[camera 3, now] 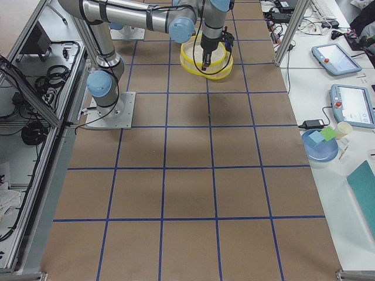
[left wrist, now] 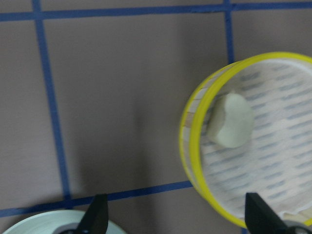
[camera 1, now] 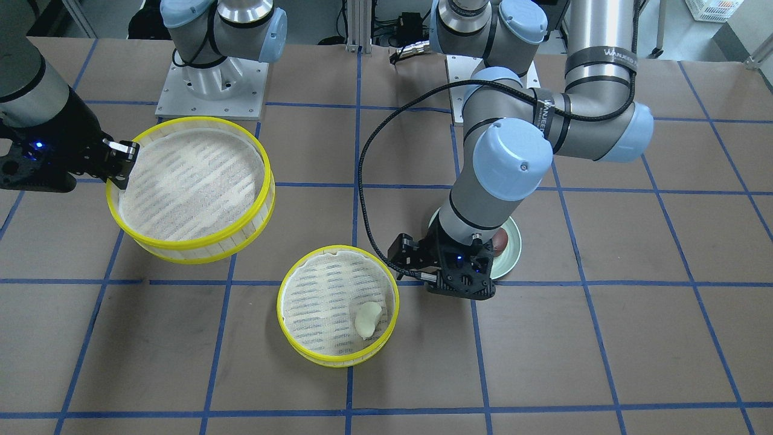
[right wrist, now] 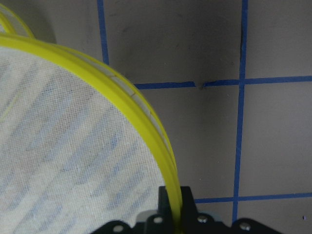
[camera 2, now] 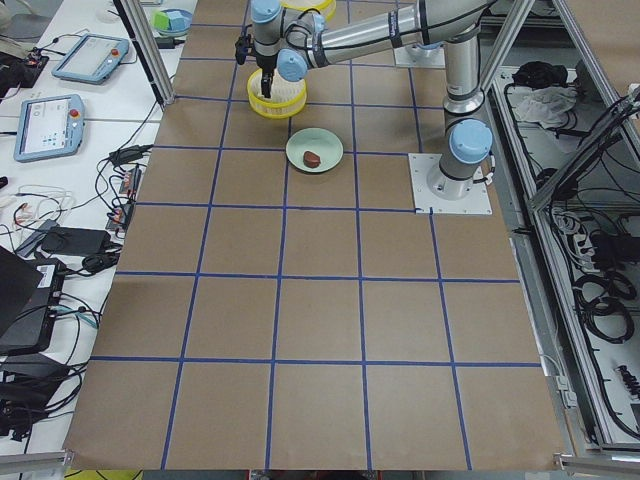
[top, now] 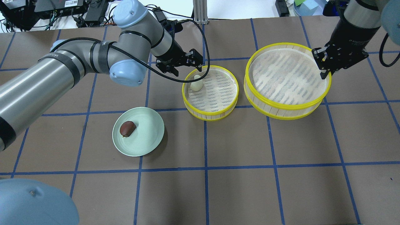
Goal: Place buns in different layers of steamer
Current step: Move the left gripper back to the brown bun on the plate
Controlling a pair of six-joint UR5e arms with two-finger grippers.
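The cream-white bun (top: 197, 83) lies in the smaller-looking steamer tray (top: 237, 90), near its rim; it also shows in the front view (camera 1: 368, 319) and the left wrist view (left wrist: 231, 120). My left gripper (top: 184, 66) is open and empty, hovering just outside that tray's rim; its fingertips (left wrist: 97, 217) frame the table. The dark reddish-brown bun (top: 127, 128) lies on the pale green plate (top: 150, 137). My right gripper (top: 323, 67) is shut on the yellow rim of the second steamer tray (top: 281, 107), which it holds tilted off the table; the pinched rim shows in the right wrist view (right wrist: 178, 204).
The brown table cover carries a blue tape grid. In the front view the left arm hides most of the plate (camera 1: 513, 244) and part of the brown bun (camera 1: 500, 241). The arm bases stand at the table's robot side.
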